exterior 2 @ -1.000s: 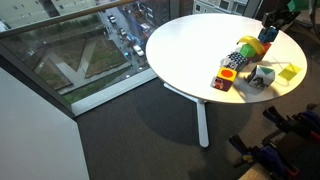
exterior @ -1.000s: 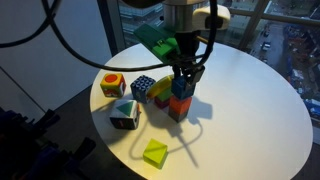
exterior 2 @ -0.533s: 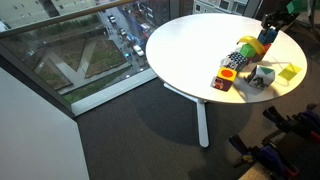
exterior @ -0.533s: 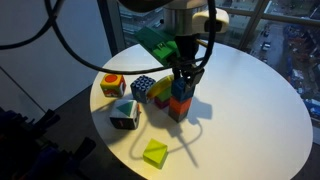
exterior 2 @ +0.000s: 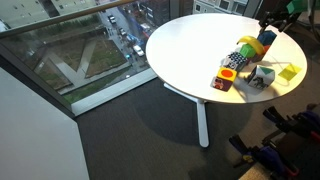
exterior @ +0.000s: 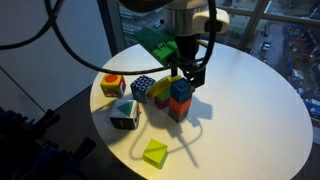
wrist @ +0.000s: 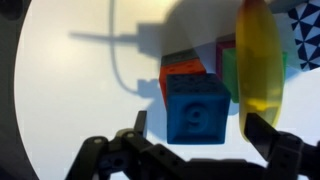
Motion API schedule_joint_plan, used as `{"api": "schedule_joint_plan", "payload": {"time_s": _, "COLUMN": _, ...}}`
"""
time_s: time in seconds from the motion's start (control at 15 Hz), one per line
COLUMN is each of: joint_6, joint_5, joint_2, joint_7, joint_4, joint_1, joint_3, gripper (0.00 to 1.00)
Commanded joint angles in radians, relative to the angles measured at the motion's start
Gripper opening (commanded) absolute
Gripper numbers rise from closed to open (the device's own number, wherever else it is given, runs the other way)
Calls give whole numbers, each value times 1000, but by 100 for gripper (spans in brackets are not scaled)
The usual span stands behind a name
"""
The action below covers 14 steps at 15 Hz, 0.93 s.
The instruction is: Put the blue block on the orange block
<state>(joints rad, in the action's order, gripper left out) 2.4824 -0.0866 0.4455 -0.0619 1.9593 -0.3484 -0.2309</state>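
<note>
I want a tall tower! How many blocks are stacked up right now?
2: the blue block sits on top of the orange block, below the open gripper. Nothing seems hidden in the stack.

place: office, upper floor of a high-rise | evidence: floor-to-ceiling window [exterior 2: 70, 45] looking down on streets and cars far below | 1 round white pedestal table [exterior 2: 185, 55] | grey carpet floor [exterior 2: 130, 140]

Bare table [exterior: 250, 100] flanks the blue block [exterior: 181, 91] on one side; a toy banana [wrist: 258, 60] and checkered cube [exterior: 143, 88] crowd the other.
</note>
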Motion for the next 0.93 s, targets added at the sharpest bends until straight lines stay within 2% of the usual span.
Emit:
{"api": "schedule_joint_plan", "payload": {"time_s": 0.0, "joint_6": -7, "joint_5": -20, "joint_2": -8, "joint_7": -27, "joint_4": -13, "joint_1": -17, "joint_3": 13, "gripper": 100}}
{"api": "schedule_joint_plan", "payload": {"time_s": 0.4, "joint_6": -26, "joint_5": -7, "joint_2": -74, "joint_7": -13, "joint_4": 13, "joint_1": 3, "joint_3": 11, "gripper": 100}}
{"api": "schedule_joint_plan", "payload": {"time_s": 0.87, "joint_6": -44, "joint_5": 23, "joint_2": -164, "joint_7": 28, "joint_4": 56, "joint_1": 71, "joint_3": 8, "gripper": 100}}
